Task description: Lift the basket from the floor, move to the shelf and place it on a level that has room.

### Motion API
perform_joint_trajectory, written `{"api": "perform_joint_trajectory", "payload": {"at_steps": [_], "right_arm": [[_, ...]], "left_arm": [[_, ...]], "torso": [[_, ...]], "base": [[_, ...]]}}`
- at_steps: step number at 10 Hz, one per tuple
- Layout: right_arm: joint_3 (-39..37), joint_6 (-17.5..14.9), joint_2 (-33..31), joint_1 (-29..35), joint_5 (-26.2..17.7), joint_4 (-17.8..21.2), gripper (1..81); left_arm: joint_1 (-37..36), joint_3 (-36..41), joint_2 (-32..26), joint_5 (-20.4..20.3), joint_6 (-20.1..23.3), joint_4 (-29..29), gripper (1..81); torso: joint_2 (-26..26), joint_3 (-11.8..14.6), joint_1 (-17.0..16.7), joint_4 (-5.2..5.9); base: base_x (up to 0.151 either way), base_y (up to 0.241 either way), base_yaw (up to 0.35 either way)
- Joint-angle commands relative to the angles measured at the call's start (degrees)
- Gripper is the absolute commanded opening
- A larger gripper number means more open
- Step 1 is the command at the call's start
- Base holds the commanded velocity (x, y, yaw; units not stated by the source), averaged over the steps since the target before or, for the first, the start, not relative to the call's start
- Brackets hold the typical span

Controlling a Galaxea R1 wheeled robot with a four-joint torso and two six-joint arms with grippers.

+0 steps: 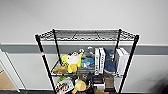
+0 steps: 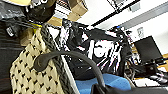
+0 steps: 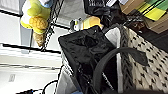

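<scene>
The shelf (image 1: 86, 62) stands straight ahead against the wall, a black metal rack. Its top level (image 1: 85, 35) is a bare grey wire grid between the four post tips. The basket (image 2: 30, 72) is cream woven with a black braided rim and hangs close beside the shelf's lower tiers. One black loop handle (image 2: 72, 56) arches up into my left gripper (image 2: 105, 88), which is shut on it. The basket (image 3: 147, 62) shows again in the right wrist view, its other handle (image 3: 112, 56) running into my right gripper (image 3: 98, 90). A black printed bag lies in the basket.
The middle tier holds a yellow plush toy (image 1: 72, 61), a blue item (image 1: 87, 62) and white boxes (image 1: 99, 60). More toys and boxes (image 1: 80, 86) crowd the tier below. A white wall with a grey band (image 1: 22, 47) runs behind the shelf. A blue thing lies in the basket.
</scene>
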Motion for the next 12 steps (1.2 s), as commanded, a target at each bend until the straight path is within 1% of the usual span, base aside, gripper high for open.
{"api": "perform_joint_trajectory", "payload": {"at_steps": [1,8,9,11,12], "right_arm": [[4.29,0.39,-1.26,5.30,-2.24,-2.72,1.0],[4.64,0.39,-0.99,6.26,-2.25,-2.81,1.0],[4.99,0.39,-0.99,6.44,-2.24,-2.81,1.0],[5.78,0.30,-1.17,6.70,-2.33,-2.98,1.0],[7.00,0.30,-1.78,6.79,-2.33,-3.07,1.0]], "left_arm": [[-5.29,4.22,-0.63,3.08,0.90,-0.81,1.0],[-5.29,4.04,-0.19,3.17,0.90,-0.81,1.0],[-5.29,4.22,-0.28,3.17,0.90,-0.81,1.0],[-5.29,4.92,-0.28,3.26,0.99,-0.72,1.0],[-5.47,6.57,-0.97,3.08,1.69,-0.72,1.0]], "torso": [[0.00,0.00,0.00,0.00],[0.00,0.02,-0.02,0.00],[0.00,0.00,0.00,0.00],[0.05,0.00,0.04,0.00],[0.05,0.00,0.02,0.00]], "base": [[0.154,0.000,0.000],[0.150,0.000,0.000],[0.094,0.000,0.000],[0.000,0.000,0.000],[0.000,0.000,0.000]]}}
